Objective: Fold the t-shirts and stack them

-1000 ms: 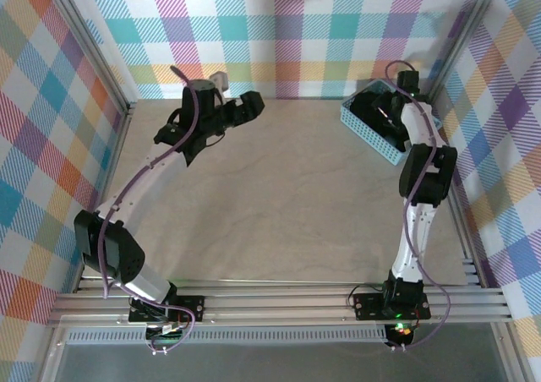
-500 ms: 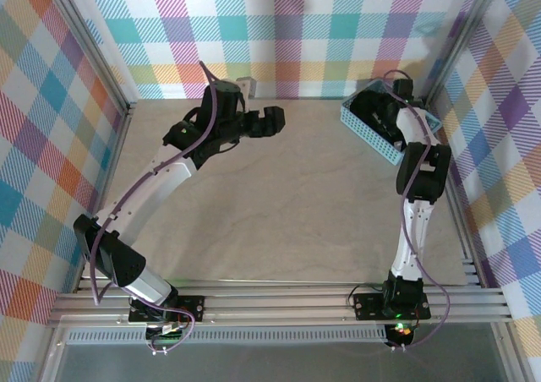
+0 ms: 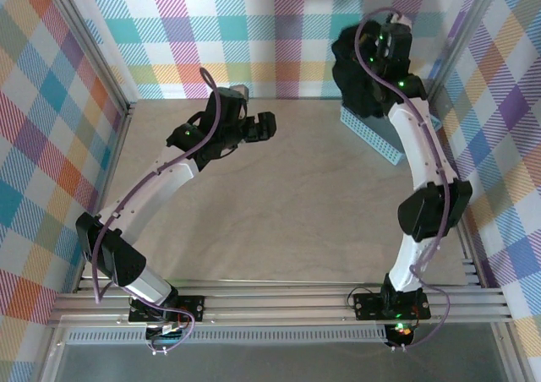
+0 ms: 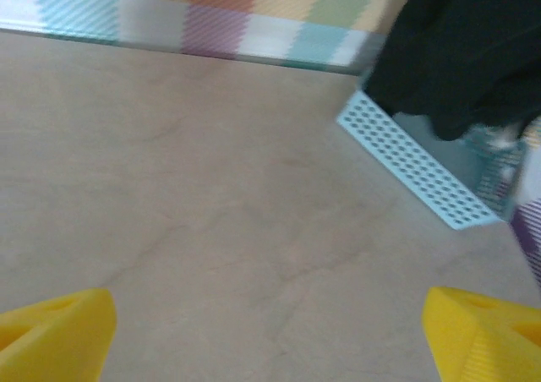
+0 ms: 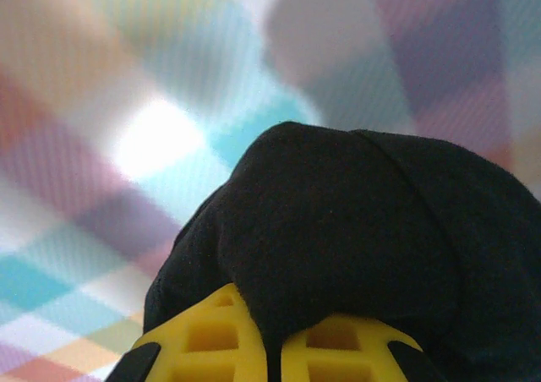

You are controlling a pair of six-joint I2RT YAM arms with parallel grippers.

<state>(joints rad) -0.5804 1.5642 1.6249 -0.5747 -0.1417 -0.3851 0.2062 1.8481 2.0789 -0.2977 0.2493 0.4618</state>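
top external: found shirt (image 4: 461,52) held high over basket (image 3: 373,133), upper right of frame, pinched in right gripper (image 5: 275,344); left gripper (image 4: 270,331) spread, empty. judged pick-out step; needs laying flat on table (image 3: 296,204) next.

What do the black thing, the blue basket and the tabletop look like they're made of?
The t-shirt looks like soft matte black cloth: it bunches and drapes. The basket is probably light-blue plastic, with even rows of holes. The table seems beige stone or marble-look laminate, faint irregular veins, matte.
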